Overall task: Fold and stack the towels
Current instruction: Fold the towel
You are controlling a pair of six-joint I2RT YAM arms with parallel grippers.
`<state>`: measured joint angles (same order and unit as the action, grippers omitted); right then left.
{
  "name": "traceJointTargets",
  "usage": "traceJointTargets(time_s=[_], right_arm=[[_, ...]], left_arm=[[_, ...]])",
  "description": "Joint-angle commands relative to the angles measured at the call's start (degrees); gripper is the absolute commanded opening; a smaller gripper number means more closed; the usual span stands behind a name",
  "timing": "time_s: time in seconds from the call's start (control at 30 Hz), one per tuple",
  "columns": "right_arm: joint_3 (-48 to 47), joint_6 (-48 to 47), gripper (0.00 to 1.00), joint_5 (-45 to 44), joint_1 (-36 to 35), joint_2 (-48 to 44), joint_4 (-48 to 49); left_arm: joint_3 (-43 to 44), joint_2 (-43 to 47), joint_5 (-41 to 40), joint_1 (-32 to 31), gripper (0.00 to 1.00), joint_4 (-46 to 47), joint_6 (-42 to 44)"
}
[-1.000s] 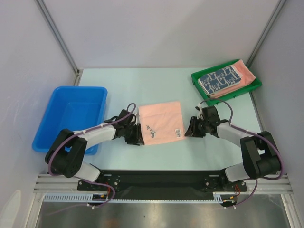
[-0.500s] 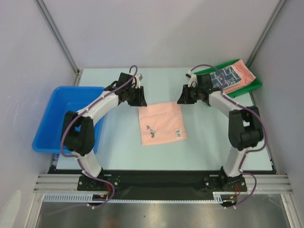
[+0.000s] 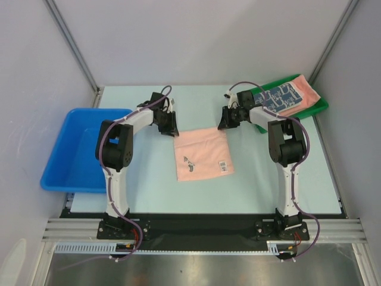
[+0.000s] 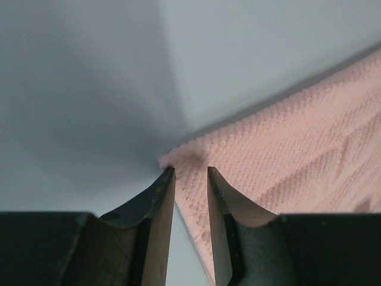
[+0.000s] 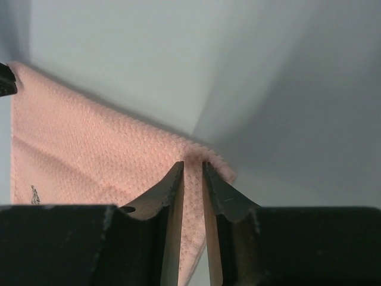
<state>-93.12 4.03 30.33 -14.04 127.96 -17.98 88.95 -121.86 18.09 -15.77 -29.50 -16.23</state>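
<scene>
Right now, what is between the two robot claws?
The far edge of the pink towel, in the top view. The left gripper and right gripper sit at its far corners.

I find nothing I can read. The pink towel (image 3: 202,154) carries a small dark print (image 3: 189,162) and a tiny label (image 3: 222,165), both too small to make out.

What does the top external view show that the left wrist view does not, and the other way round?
Only top external: the blue bin, the green tray holding a dark blue patterned towel on a salmon towel, the right tool at the pink towel's far right corner, and that towel's full outline. Only left wrist: the left tool's tips straddling a towel corner with a narrow gap, plus the cloth's weave. Both: the same pink towel lying on the pale table.
</scene>
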Motion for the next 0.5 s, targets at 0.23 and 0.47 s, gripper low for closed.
traceJointTargets(time_s=[0.23, 0.47], right_arm=[[-4.6, -10.0, 0.37, 2.3, 1.9, -2.5, -4.2], [-14.8, -18.6, 0.44, 8.3, 3.8, 3.3, -16.6]], left_arm=[[9.5, 0.6, -0.3, 0.7, 0.41, -6.6, 12.3], [14.5, -3.3, 1.5, 1.0, 0.46, -11.5, 21.5]])
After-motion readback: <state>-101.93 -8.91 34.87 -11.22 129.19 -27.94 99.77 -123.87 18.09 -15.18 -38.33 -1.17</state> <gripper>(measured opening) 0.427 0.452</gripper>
